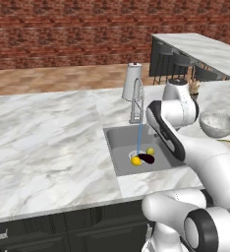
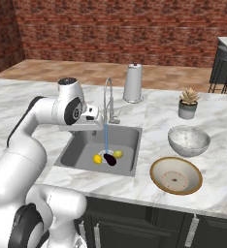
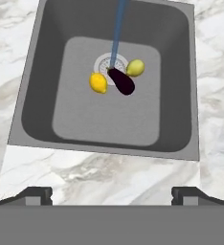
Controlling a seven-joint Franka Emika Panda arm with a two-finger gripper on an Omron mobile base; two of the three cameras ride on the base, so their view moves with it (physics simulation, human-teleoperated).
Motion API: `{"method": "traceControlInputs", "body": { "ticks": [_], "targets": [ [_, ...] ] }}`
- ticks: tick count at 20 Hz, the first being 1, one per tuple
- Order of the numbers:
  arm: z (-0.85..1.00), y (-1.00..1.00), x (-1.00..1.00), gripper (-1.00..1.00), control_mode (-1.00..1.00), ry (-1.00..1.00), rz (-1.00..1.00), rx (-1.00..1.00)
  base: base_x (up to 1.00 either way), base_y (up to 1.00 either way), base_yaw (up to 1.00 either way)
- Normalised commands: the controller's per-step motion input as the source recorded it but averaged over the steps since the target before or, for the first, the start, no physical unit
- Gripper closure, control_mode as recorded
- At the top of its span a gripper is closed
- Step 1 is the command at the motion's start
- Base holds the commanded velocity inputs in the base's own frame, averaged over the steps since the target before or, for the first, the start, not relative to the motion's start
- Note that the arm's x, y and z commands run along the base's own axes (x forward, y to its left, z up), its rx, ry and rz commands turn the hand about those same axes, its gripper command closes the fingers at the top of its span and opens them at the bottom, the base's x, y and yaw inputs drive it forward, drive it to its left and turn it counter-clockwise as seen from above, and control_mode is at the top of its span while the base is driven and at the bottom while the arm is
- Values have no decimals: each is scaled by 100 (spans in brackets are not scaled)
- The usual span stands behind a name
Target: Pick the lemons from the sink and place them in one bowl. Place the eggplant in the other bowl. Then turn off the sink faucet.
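Holding tool (image 3: 112, 194) agape — sink (image 3: 47, 95): two lemons (image 3: 98, 83), one eggplant (image 3: 122, 81) | bowls: two

Observe the white marble tabletop (image 2: 33, 92), which carries all items. The grey sink (image 2: 79, 147) is recessed into it, with the chrome faucet (image 2: 108, 104) mounted at its rear edge. Behind the faucet stands a pale tapered cylinder (image 2: 133, 83). To the right of the sink you will find a deep speckled grey-white bowl (image 2: 188, 141) and, nearer the front edge, a shallow tan-rimmed bowl (image 2: 176, 176); the two are just apart. A small potted plant (image 2: 188, 104) stands behind the grey-white bowl.
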Motion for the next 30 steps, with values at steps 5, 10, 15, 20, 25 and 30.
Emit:
{"method": "traceControlInputs", "body": {
  "ticks": [5, 10, 15, 20, 25, 30],
  "targets": [
    [-33, -7, 1, -100, -100, 0, 0, 0, 0, 0, 0],
    [-36, -4, 20, -100, -100, 2, 0, 0, 0, 0, 0],
    [-28, 0, 27, -100, -100, 6, 0, 0, 0, 0, 0],
    [-32, -9, 49, -100, -100, 12, -2, 0, 0, 0, 0],
    [-34, -18, 57, -100, -100, 12, -3, 0, 0, 0, 0],
    [-30, -4, 36, -100, -100, 5, -2, 0, 0, 0, 0]
  ]
}}
